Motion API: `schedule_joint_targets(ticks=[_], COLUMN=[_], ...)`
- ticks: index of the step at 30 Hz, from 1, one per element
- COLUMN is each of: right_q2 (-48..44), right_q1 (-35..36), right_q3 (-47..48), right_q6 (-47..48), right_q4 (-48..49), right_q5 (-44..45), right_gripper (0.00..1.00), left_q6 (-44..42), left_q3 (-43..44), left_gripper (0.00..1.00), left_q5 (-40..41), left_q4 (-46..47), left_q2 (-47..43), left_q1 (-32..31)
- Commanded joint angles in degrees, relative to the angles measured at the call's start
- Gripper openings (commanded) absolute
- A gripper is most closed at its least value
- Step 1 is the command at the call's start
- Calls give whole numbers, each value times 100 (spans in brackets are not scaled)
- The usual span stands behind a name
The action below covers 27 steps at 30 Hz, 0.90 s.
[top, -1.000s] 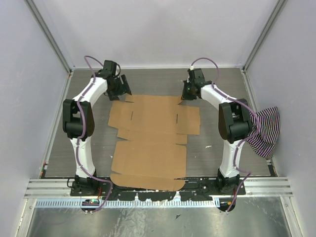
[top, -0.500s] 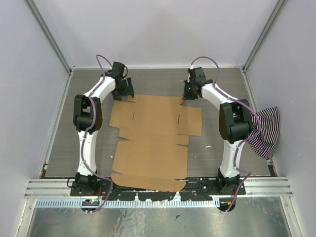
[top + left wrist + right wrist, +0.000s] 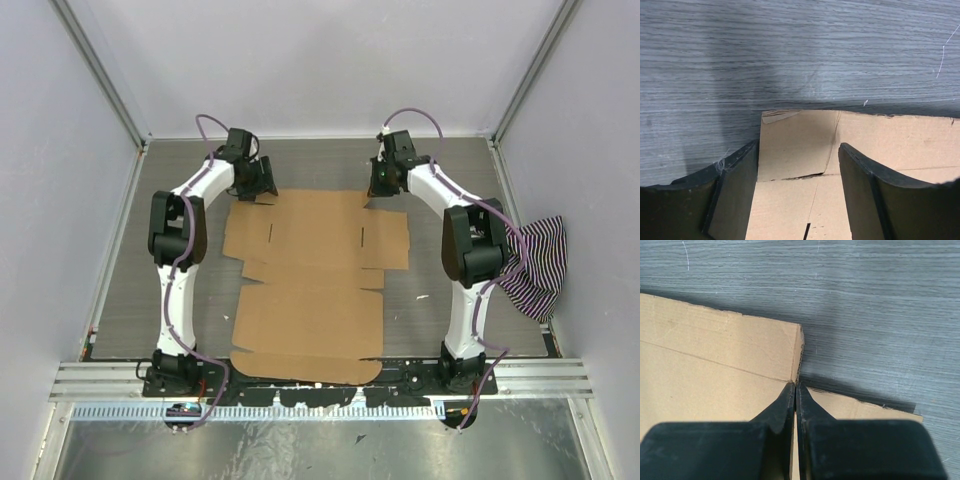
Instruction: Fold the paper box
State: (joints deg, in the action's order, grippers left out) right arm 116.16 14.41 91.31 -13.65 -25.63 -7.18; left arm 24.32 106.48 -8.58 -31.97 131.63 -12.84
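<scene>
The paper box (image 3: 310, 270) is a flat brown die-cut cardboard sheet with flaps and creases, lying on the grey table between the two arms. My left gripper (image 3: 258, 187) is at its far left corner. In the left wrist view it (image 3: 797, 147) is open, with its fingers either side of the small corner flap (image 3: 795, 142). My right gripper (image 3: 373, 190) is at the far right corner. In the right wrist view it (image 3: 795, 386) is shut, tips pinched at the cardboard edge (image 3: 801, 355) where the far panel (image 3: 715, 350) meets the side flap (image 3: 860, 407).
A black-and-white striped cloth (image 3: 535, 265) hangs at the right wall beside the right arm. Grey walls close in the table on three sides. The aluminium rail (image 3: 320, 385) runs along the near edge, and the sheet's near flap reaches it.
The left arm has swung inward, bringing its gripper over the sheet's far left corner. The whole sheet has slid slightly right and away from the rail. The right gripper has barely moved.
</scene>
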Motion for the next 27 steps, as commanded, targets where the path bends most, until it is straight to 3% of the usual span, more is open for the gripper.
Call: schedule_joint_targets(ticks=[1, 9, 19, 27], right_q2=[32, 275, 514, 646], right_q1=[21, 26, 86, 208], right_q3=[377, 791, 1089, 1206], right_q6=[112, 156, 170, 178], right_q4=[43, -232, -359, -408], right_q5=[-85, -86, -163, -169], right_gripper=[6, 6, 7, 16], left_q6=[91, 264, 241, 168], left_q3=[-146, -462, -280, 86], left_gripper=[69, 58, 57, 56], left_q5=[-266, -335, -177, -117], left_q4=[117, 242, -43, -289], left_q2=[-30, -508, -789, -599], left_q1=[38, 17, -193, -466])
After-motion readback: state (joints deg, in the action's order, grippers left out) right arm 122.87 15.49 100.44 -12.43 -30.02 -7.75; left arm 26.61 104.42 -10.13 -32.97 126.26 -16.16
